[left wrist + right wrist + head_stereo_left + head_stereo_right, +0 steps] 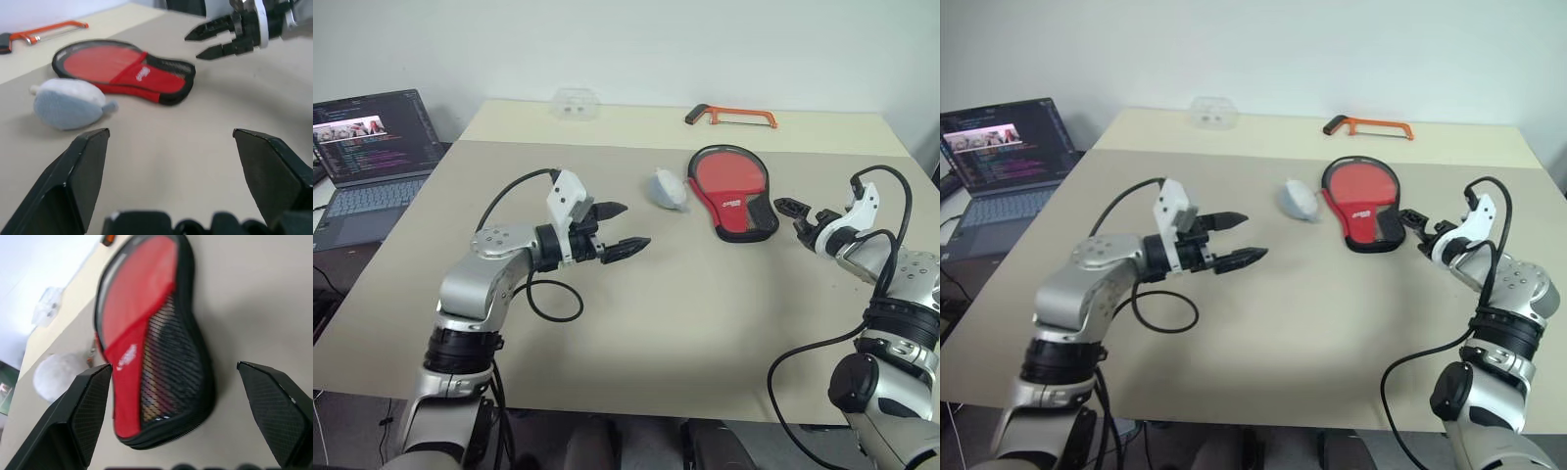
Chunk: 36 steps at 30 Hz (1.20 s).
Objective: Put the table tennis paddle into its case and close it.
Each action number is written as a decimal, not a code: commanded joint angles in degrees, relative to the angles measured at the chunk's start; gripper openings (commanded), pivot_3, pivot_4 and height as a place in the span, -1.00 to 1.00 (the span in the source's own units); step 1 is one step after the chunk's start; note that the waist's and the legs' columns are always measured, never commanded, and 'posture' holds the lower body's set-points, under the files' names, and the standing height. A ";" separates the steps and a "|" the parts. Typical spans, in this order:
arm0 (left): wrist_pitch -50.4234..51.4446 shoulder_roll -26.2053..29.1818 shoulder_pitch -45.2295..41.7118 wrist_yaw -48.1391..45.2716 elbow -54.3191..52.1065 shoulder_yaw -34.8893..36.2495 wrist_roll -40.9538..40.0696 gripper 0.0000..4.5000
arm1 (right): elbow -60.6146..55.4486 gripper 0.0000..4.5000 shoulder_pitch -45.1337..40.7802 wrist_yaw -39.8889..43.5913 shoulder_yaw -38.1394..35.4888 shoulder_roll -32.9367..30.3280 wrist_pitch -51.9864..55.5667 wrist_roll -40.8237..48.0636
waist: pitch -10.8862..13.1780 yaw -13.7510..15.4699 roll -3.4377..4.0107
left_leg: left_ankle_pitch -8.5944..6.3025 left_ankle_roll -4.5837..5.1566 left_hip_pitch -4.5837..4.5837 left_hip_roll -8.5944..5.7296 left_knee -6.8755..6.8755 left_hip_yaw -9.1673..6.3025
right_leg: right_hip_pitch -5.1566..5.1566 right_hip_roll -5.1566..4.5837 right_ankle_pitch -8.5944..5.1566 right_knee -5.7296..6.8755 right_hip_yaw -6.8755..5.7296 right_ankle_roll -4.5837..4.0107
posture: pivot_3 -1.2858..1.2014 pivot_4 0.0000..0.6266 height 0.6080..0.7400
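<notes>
Head view: left claw (pixel 619 228) is held level, spread wide, empty; right claw (pixel 797 215) likewise, just beside the case (pixel 732 192) at its 3 o'clock. Right wrist view: the case's (pixel 146 342) contents cannot be made out through the mesh.

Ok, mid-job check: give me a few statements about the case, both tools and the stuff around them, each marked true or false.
1. The case lies flat on the table, red logo side up. True.
2. The left tool is shut on the case. False: it is open and holds nothing, away from the case.
3. The right tool is open, close beside the case's narrow end. True.
4. An orange hacksaw lies on top of the case. False: it lies apart, at the far table edge.
5. A pale blue-grey soft object sits beside the case. True.
</notes>
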 commanded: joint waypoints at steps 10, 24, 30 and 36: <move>0.28 3.36 3.31 1.97 -8.93 -0.92 -1.04 0.97 | 10.18 1.00 -4.70 -2.74 0.24 1.70 -6.00 -0.54 | 0.00 -1.11 -0.01 | 0.00 0.00 0.01 -0.01 0.00 0.01 | 0.01 0.02 0.00 -0.01 0.04 0.00 | 0.03 -0.52 1.00; 0.90 4.65 5.16 3.77 -10.77 -0.52 -1.41 0.97 | 12.00 1.00 -6.82 -1.10 3.78 6.33 -6.77 0.88 | -0.01 -2.83 -0.01 | -0.01 -0.01 0.06 0.02 -0.04 0.01 | 0.01 0.09 0.00 0.01 0.07 0.00 | 0.03 -0.52 1.00; 0.66 4.80 4.95 3.90 -10.56 -0.93 -1.22 0.97 | 11.20 1.00 -6.33 -1.62 3.99 7.68 -6.13 1.24 | -0.01 -2.85 -0.01 | -0.01 -0.01 0.06 0.02 -0.05 0.01 | 0.01 0.10 0.00 0.00 0.08 0.00 | 0.03 -0.52 1.00; 0.49 4.58 4.58 4.08 -10.40 -1.45 -0.97 0.97 | 11.66 1.00 -6.37 -1.52 4.81 9.84 -6.08 0.96 | -0.02 -2.98 -0.04 | -0.02 -0.02 0.10 0.03 -0.07 0.03 | 0.01 0.14 0.00 0.00 0.10 0.00 | 0.03 -0.52 1.00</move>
